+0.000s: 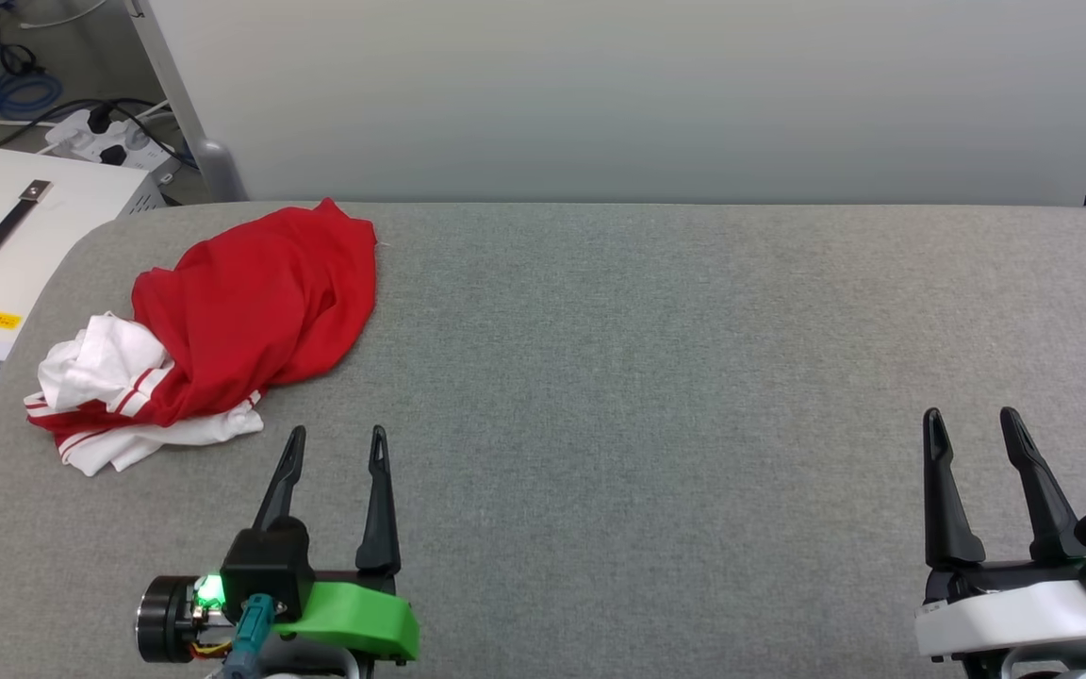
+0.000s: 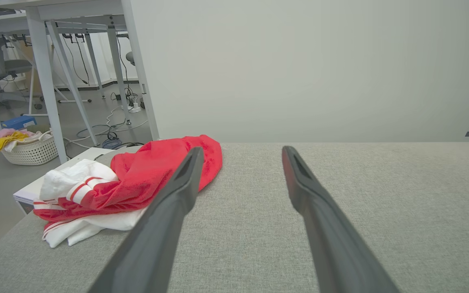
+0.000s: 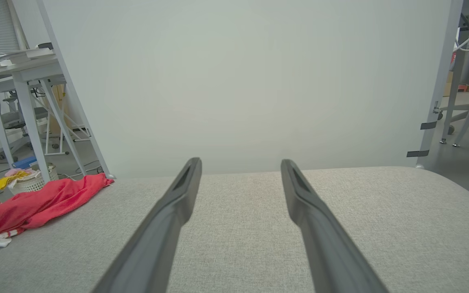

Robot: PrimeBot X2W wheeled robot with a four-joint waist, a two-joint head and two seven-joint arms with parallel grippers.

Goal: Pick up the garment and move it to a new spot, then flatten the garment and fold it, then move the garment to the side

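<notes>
The grey cloth-covered table spans the whole scene, and the garment lies bunched in a loose heap at its far left corner, close to the rounded edge.

It looks light and limp. It will probably sag and trail from whatever point lifts it, and a single pinch would likely pull up one layer and leave the rest dragging. The weave looks soft rather than slick, so thin fingers should hold it if they close on a doubled fold. The raised ridge of red cloth on the right side of the heap looks like the easiest place to take hold. For spreading it flat, two holds set apart along a hem or the shoulders would serve better, though the heap hides where those run.

The left gripper hovers just near of the heap and slightly to its right, with its fingers spread and nothing between them. The right gripper is well apart at the near right, also spread wide and holding nothing.

The garment's bulk is bright red, draped in broad soft folds over the top of the pile. A crumpled white sleeve pushes out at the near left. Red-and-white striped trim shows along that sleeve's edge, and more stripes peek from under the pile's near-left corner.
</notes>
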